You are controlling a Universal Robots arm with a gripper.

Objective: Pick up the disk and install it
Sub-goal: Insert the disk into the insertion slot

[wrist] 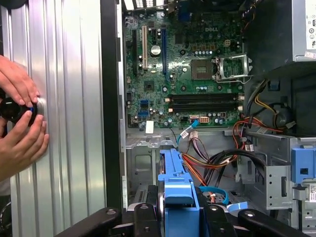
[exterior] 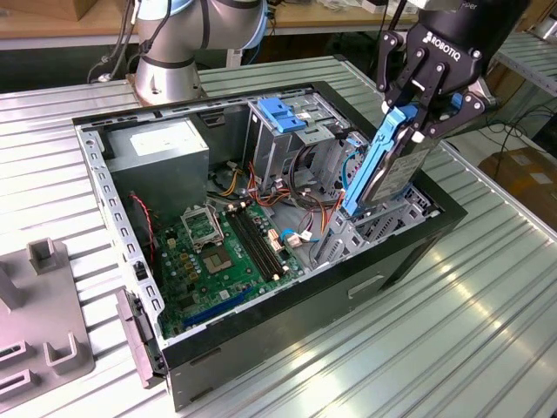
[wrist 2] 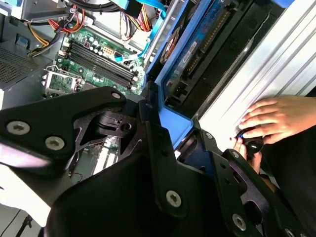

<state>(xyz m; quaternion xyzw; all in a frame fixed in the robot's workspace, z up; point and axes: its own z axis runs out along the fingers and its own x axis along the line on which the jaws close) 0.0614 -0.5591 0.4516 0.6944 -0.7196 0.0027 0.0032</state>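
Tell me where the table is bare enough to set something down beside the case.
Bare: the table along the case's black wall, toward the exterior view's right. Crowded: grey fixtures on the exterior view's left; hands on the table in the first wrist view; cables beside the disk the gripper holds.

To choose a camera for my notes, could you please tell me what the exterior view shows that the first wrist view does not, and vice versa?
The exterior view adds the arm's base behind the computer case and grey fixtures at the exterior view's left. The first wrist view adds a person's hands at a small black object on the ribbed table. Both share the gripper shut on the disk over the open case, and the motherboard.
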